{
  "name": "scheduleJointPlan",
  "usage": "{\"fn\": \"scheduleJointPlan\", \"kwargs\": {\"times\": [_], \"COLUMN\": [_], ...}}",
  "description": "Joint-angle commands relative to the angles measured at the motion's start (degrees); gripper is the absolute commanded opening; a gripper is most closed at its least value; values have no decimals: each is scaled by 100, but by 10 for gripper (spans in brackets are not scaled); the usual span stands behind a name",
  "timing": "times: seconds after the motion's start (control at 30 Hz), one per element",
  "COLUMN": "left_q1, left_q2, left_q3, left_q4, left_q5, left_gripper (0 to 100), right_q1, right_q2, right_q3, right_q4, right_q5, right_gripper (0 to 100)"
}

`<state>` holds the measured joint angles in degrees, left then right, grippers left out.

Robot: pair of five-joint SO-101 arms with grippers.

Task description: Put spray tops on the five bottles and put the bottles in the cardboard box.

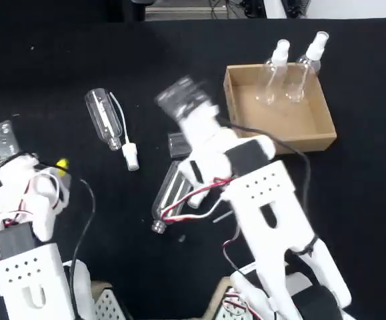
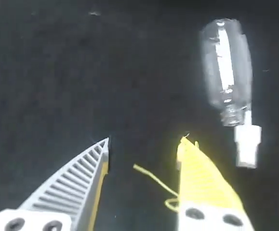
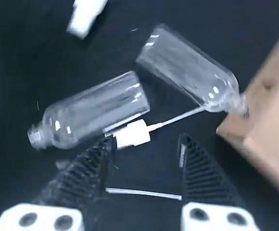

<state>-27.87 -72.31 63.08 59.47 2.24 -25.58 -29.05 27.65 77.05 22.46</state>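
The right gripper [image 1: 179,98], just beside the cardboard box [image 1: 299,117], is smeared by blur in the high view. Its arm hides part of a bottle [image 1: 168,200] lying farther from the box. In the right wrist view, the box runs off the edge, as does what is perhaps a spray top [image 3: 84,17].

I see an open brown cardboard box [image 1: 299,127], two clear plastic bottles with white spray tops [image 1: 276,70] upright at its far edge, a third clear bottle [image 1: 104,117] lying capless, a white spray top [image 1: 131,155] just beside its neck, two more capless bottles [image 3: 91,110] lying near the box, another spray top [image 3: 132,134] between them, touching one I think.
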Motion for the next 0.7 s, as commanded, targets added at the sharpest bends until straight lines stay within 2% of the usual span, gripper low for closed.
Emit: {"fn": "scheduleJointPlan", "kwargs": {"times": [0.0,0.13,0.23,0.4,0.67], "left_q1": [-629,-1332,-1596,-1640,-2079], "left_q2": [237,765,1292,2356,3279], "left_q3": [-145,-330,-435,-796,-1323], "left_q4": [-44,-273,-484,-668,-633], "left_q5": [229,1002,1371,1424,1512], "left_gripper": [250,304,310,308,307], "right_q1": [-325,-870,-1169,-1240,-1248], "right_q2": [-180,356,989,1710,1815], "right_q3": [13,-4,-4,-84,-207], "right_q4": [-105,229,440,527,290], "right_q5": [1187,1987,2787,3930,4800], "right_gripper": [175,175,202,358,360]}}
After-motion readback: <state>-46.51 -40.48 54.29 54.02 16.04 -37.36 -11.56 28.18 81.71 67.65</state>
